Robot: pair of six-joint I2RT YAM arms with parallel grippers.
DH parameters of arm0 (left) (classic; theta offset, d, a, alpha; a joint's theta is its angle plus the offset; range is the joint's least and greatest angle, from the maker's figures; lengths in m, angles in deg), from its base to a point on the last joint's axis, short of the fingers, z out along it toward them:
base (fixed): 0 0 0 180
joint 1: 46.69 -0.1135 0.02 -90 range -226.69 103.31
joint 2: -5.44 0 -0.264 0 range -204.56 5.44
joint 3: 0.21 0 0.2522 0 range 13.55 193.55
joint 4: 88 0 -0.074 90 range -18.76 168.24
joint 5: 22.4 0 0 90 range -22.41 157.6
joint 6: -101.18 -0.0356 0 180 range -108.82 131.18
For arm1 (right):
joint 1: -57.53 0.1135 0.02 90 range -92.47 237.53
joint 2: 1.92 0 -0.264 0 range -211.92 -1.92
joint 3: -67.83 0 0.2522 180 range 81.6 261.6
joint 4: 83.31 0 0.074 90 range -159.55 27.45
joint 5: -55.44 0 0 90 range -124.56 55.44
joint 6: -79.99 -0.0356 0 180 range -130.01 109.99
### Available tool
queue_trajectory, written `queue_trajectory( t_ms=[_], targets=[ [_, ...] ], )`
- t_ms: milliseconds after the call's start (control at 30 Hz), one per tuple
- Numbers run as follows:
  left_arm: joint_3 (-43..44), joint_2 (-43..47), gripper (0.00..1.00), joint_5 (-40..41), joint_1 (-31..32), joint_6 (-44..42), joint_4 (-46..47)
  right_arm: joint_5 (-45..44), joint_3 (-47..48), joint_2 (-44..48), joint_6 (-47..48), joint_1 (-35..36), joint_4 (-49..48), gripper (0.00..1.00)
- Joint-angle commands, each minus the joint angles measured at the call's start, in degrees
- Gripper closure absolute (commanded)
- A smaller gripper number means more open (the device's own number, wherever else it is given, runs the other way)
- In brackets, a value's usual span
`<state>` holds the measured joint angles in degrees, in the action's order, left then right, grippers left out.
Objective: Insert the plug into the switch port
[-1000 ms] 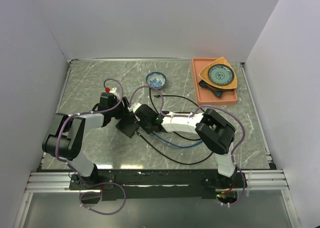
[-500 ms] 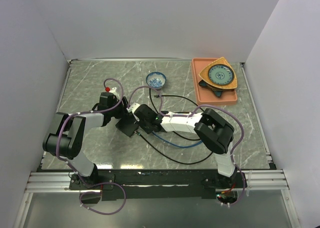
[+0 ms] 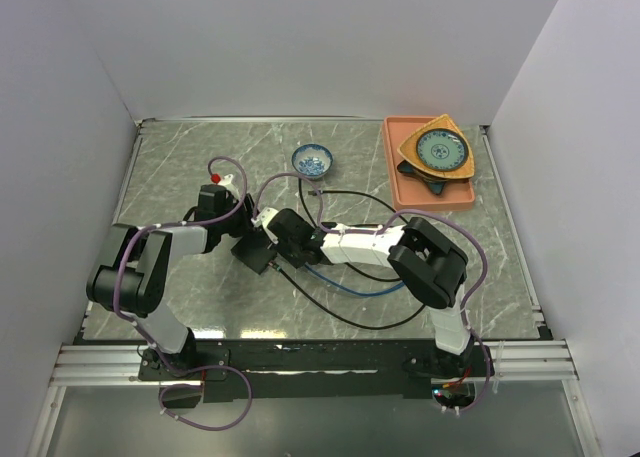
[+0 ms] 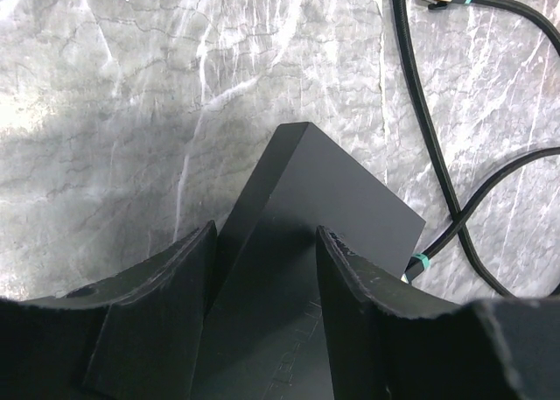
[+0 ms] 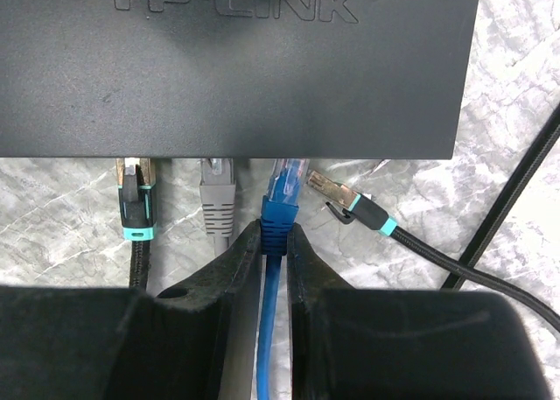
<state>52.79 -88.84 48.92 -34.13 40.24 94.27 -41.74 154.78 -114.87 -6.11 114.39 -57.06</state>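
The switch [image 5: 236, 67] is a flat matte-black box marked TP-LINK; it also shows in the top view [image 3: 255, 250] and the left wrist view [image 4: 315, 234]. My right gripper [image 5: 276, 242] is shut on the blue plug [image 5: 282, 199], whose tip is at the switch's port edge. A black plug with a teal band [image 5: 134, 199] and a grey plug [image 5: 216, 194] sit at ports to its left. Another black plug [image 5: 346, 203] lies loose to its right. My left gripper [image 4: 262, 242] is closing on the switch, one finger on each side of it.
A small blue patterned bowl [image 3: 312, 159] stands behind the arms. An orange tray [image 3: 398, 187] with stacked plates [image 3: 440, 152] is at the back right. Black cables [image 3: 340, 307] and a blue cable [image 3: 345, 287] loop over the marble table in front of the right arm.
Both grippers and the switch have stayed in place. The right gripper keeps its hold.
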Motion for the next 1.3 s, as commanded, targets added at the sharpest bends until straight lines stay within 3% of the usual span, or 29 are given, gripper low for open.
queue_trajectory(
  t_ms=[0,700,1067,1267],
  targets=[
    [-0.75,-2.31,0.47,-10.50,2.03,1.09,-2.67,3.14,5.39,0.09,1.11,0.44,-15.48,1.00],
    [-0.13,-4.33,0.55,-17.53,2.56,0.21,-2.15,6.92,10.22,-1.05,0.93,-1.58,-20.75,1.00],
    [1.10,-6.44,0.60,-20.78,2.91,-0.49,-2.50,14.56,10.83,-2.54,-0.56,-4.21,-27.26,1.00],
    [1.80,-7.58,0.65,-21.66,3.00,-0.76,-2.94,13.25,13.21,-4.47,-1.17,-4.65,-27.52,1.00]
  ],
)
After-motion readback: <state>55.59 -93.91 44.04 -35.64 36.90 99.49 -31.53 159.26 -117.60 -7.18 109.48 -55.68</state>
